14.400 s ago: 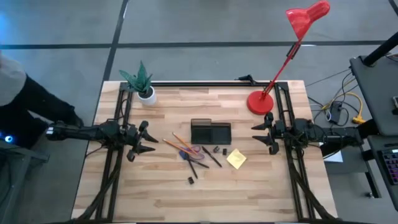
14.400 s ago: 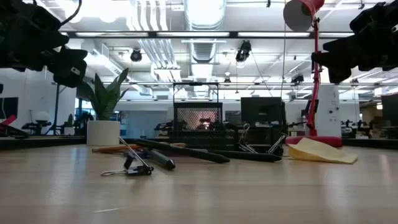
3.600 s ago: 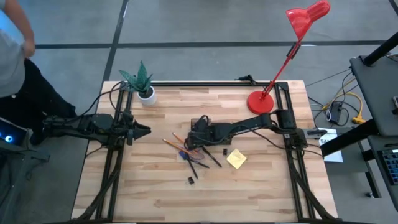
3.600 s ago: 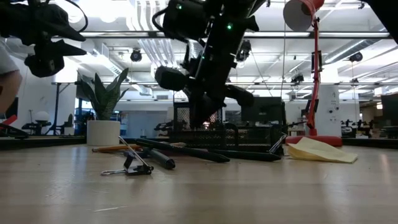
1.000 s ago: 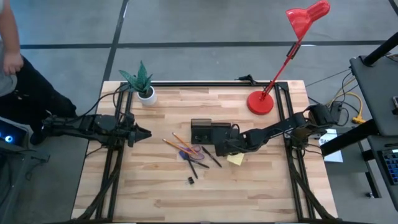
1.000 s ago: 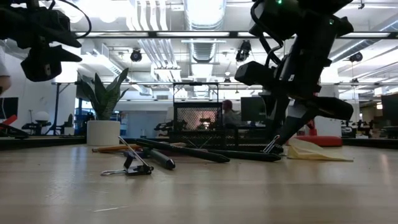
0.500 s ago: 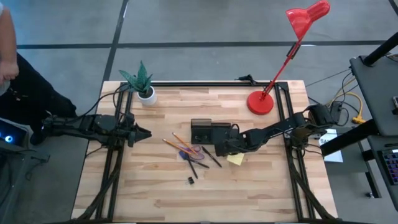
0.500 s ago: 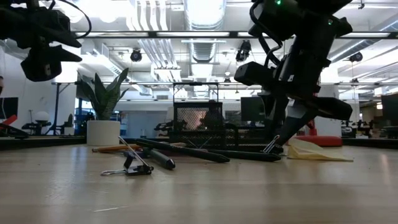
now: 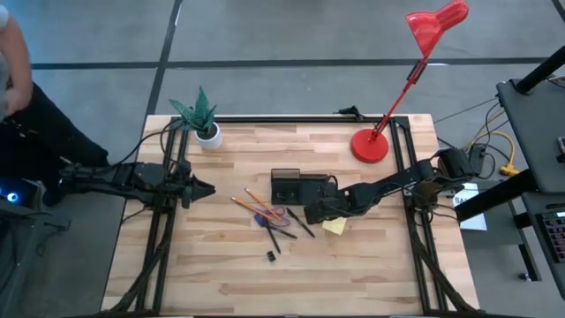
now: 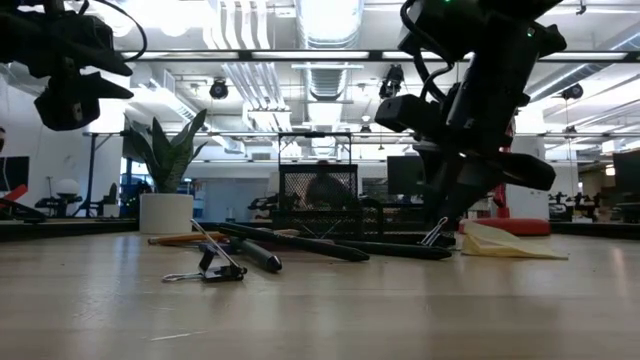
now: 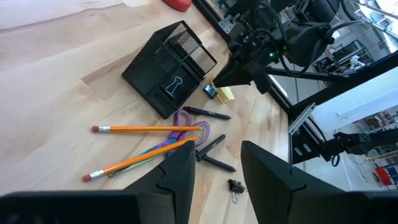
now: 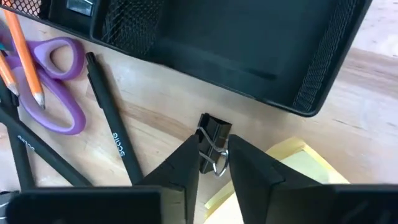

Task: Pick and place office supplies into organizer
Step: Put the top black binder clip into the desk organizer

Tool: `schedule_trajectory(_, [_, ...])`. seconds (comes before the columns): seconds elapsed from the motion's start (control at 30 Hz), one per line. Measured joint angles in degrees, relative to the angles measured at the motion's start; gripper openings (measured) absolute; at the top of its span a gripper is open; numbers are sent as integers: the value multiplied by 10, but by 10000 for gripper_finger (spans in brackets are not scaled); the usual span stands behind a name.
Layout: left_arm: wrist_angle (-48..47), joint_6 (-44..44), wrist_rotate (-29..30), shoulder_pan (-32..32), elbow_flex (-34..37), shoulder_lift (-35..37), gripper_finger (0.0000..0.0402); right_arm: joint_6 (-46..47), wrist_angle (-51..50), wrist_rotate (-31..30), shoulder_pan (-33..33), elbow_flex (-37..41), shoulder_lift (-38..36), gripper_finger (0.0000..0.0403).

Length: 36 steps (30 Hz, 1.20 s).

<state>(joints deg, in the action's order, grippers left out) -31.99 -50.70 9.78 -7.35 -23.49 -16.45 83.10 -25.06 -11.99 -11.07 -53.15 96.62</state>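
The black mesh organizer (image 9: 298,187) stands mid-table, with one black clip (image 11: 176,85) lying in it. My right gripper (image 12: 213,163) is down at its near side, closing on another small black clip (image 12: 214,129) next to the yellow sticky-note pad (image 12: 292,165). Orange pencils (image 9: 252,205), purple scissors (image 9: 272,215) and dark pens (image 9: 300,223) lie flat to the left of it. A third clip (image 9: 271,256) sits nearer the table's front. My left gripper (image 11: 214,168) is open, raised at the table's left side. My right gripper has the clip's wire handles (image 12: 213,155) between its two fingers. The fingers come steeply from above, slanting in from the table's right. The clip's black body still rests on the wooden table beside the pad.
A white plant pot (image 9: 209,134) stands at the far left and a red desk lamp's base (image 9: 369,145) at the far right. A person (image 9: 13,53) is beyond the table's left edge. Bare wood lies along the table's near side.
My right gripper has come in from the table's right side and down to the clip, and has turned a lot. The clip, pad and other supplies lie where they were.
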Motion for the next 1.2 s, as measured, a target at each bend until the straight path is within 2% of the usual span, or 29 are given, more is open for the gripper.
schedule_trajectory(0.17, [0, 0, 0, 0, 0, 0, 116, -9, -1, 0, 0, 0, 0, 32])
schedule_trajectory(0.33, [0, 0, 1, 0, 0, 0, 116, -15, -1, 11, 0, 0, 0, 13])
schedule_trajectory(0.6, [0, 0, 1, 0, 0, 0, 116, -21, -3, 32, -4, -7, 0, 8])
schedule_trajectory(0.83, [0, 1, 1, 0, 0, 1, 116, -32, -19, 36, -11, -53, -1, 8])
schedule_trajectory(1.03, [0, 2, 1, 0, 0, 1, 116, -46, -18, 4, -7, -114, -1, 8])
schedule_trajectory(1.2, [0, 5, 1, 0, 0, 1, 116, -64, -19, -46, 13, -157, 3, 8])
